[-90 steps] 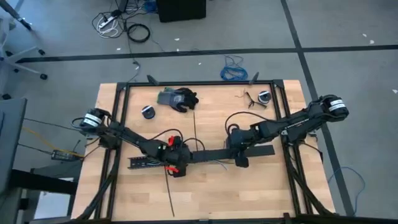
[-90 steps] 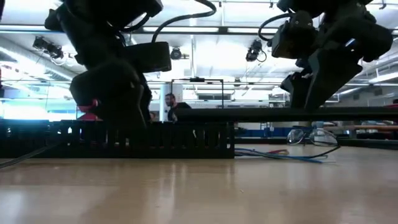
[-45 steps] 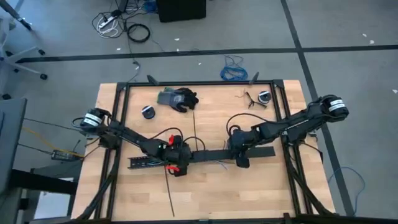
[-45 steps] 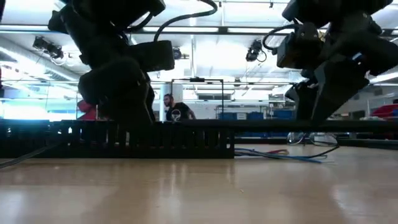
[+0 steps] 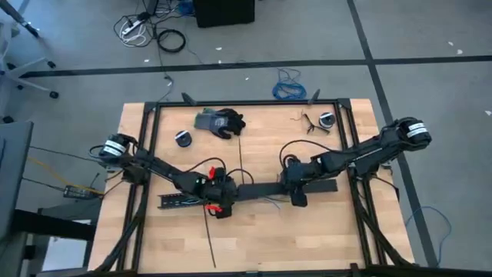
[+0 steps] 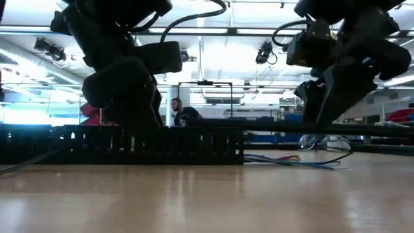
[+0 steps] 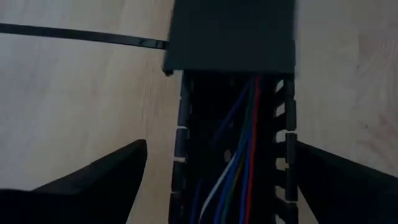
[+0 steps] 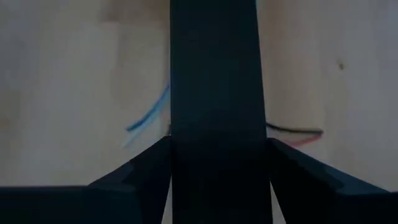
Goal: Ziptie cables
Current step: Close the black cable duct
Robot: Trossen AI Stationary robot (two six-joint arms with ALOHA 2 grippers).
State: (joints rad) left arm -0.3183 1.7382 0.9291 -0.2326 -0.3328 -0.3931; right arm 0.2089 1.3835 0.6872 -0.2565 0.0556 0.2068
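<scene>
Honestly, you're nowhere near a cinched tie yet. The cables (image 7: 239, 162) sit loose inside the slotted duct (image 5: 181, 201) near the table's (image 5: 261, 238) front middle, and nothing wraps them. In the left wrist view they run along the channel as separate strands, blue, red, green and white, not bunched. In the low view a few ends spill out past the duct's end and fan across the wood.

Both zipties look untouched. One ziptie (image 5: 210, 238) lies on the wood running from the duct toward the front edge; the other (image 5: 241, 158) lies flat between the glove (image 5: 220, 121) and the bar, pointing at the back. Thin, straight black strips, neither looped.

Your left gripper (image 5: 218, 197) is over the duct where the bar meets it, fingers spread wide either side of the duct, holding nothing. Your right gripper (image 5: 297, 191) is clamped on the flat bar (image 5: 265, 189); the fingers press its two edges in the right wrist view. The low view shows the bar held level above the wood.

So my read: you're busy with the bar, and picking up a tie, threading it and pulling it tight are all left.
</scene>
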